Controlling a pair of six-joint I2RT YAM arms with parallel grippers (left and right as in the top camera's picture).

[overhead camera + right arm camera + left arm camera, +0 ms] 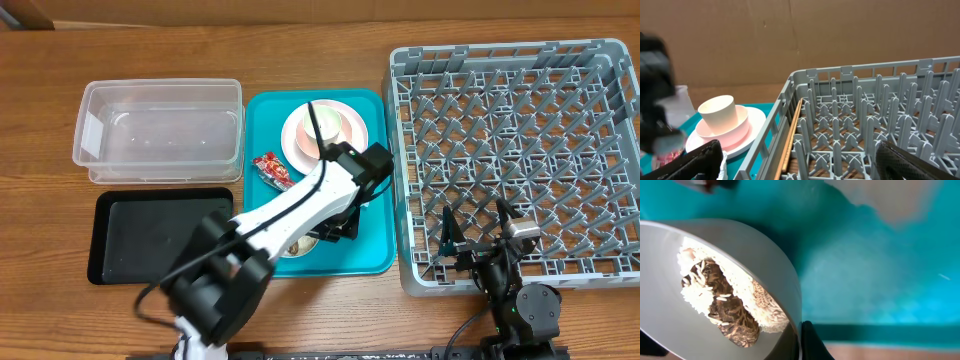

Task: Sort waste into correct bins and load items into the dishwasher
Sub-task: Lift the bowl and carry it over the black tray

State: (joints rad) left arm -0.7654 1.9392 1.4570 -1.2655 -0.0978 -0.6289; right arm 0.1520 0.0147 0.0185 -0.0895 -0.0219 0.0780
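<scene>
left gripper (333,224): down low over the front of the teal tray (865,280), one dark finger (810,342) against the outside of the bowl (760,245) wall. It's pinched.
bowl: held just above the front part of the teal tray, rice scraps (692,296) and brown bits inside.
step, I'd guess: dump the scraps in a bin.
doing it well: solid rim pinch, keep it level, tip slowly once over the bin.
bins: clear tub (160,130) and black tray (160,235), just left of the teal tray.
right gripper (475,230): spread wide, empty, at the dish rack (520,150) front edge.

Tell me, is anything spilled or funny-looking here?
Nothing is spilled. The bowl held just above the teal tray has rice and brown scraps in it. What looks like a thin wooden stick lies slanted inside the dish rack, along its wall.
</scene>
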